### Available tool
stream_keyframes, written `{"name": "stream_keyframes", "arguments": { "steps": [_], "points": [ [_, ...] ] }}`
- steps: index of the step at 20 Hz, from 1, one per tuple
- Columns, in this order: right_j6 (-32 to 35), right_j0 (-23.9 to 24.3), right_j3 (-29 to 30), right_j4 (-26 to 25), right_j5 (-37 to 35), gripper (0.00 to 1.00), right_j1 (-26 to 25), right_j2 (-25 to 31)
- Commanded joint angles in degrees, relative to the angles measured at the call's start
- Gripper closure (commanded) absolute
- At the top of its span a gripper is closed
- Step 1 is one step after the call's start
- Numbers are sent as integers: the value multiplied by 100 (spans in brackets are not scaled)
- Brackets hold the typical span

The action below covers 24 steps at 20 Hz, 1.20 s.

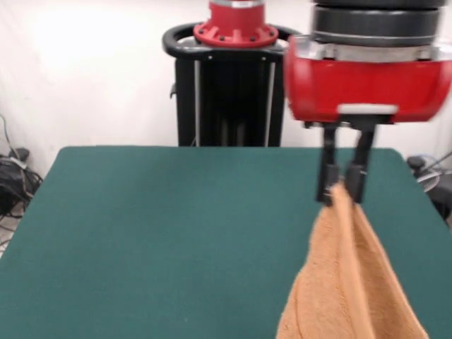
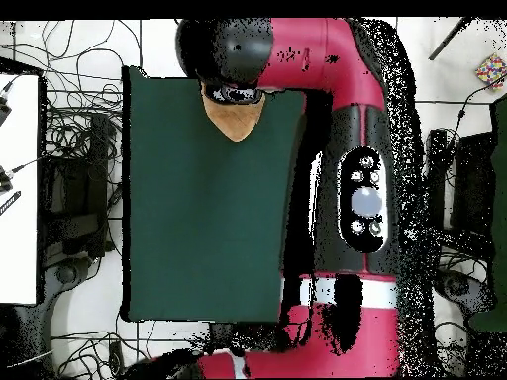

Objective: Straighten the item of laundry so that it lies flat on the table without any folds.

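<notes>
The orange-tan towel (image 1: 349, 282) hangs in folds from my gripper (image 1: 342, 189), which is shut on its top edge, above the right front part of the green table (image 1: 176, 233). The towel's lower part runs out of the front view at the bottom. In the overhead view the arm's wrist covers the gripper, and only a pointed piece of towel (image 2: 236, 121) shows below it, near the table's (image 2: 198, 218) far edge. The care tag is not visible.
The robot's black pedestal (image 1: 229, 99) stands behind the table's far edge. Cables lie on the floor at the left (image 1: 14, 176). In the overhead view the red arm (image 2: 347, 198) runs along the table's right side.
</notes>
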<state>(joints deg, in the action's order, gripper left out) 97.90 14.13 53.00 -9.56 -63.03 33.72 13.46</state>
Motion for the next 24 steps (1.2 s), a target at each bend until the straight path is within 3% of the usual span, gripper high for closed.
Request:
{"name": "stream_keyframes", "arguments": {
  "steps": [1, 9, 21, 24],
  "points": [
    [-978, 318, 2358, -6, 201, 100, 844, 124],
    [-592, 600, 3623, -95, 925, 100, 1474, 162],
    [85, 744, 5019, -262, 2171, 100, 1802, 42],
    [111, 769, 5133, -280, 2297, 100, 1821, 35]
  ]
}}
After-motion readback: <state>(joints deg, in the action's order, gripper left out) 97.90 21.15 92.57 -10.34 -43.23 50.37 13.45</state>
